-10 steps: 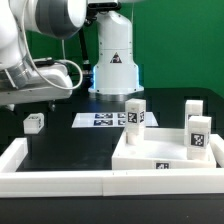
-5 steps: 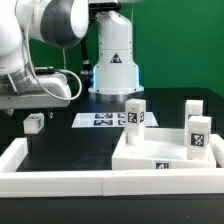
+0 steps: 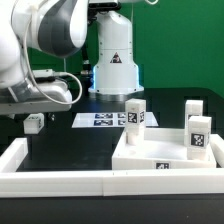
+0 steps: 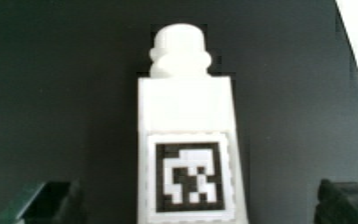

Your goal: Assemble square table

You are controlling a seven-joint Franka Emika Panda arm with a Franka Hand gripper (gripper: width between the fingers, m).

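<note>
Black worktop (image 3: 70, 140), green backdrop. At the exterior view's left a loose leg (image 3: 34, 123) lies flat, apart from the rest; the wrist view looks down on it at a slant. Hand (image 4: 190, 198) hangs above it, fingers spread wide, gripping nothing. Right: slab (image 3: 165, 160) with three legs already standing. Step looks like fetching the fourth leg. Next: descend, straddle it, close.

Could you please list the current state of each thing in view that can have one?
gripper: open, jaws wide on either side of the loose leg, not touching it.
loose leg: lying flat on the black surface, tag up, unattached.
square tabletop: lying flat against the white rail.
three legs: standing upright on the tabletop.
marker board: flat on the table.
</note>
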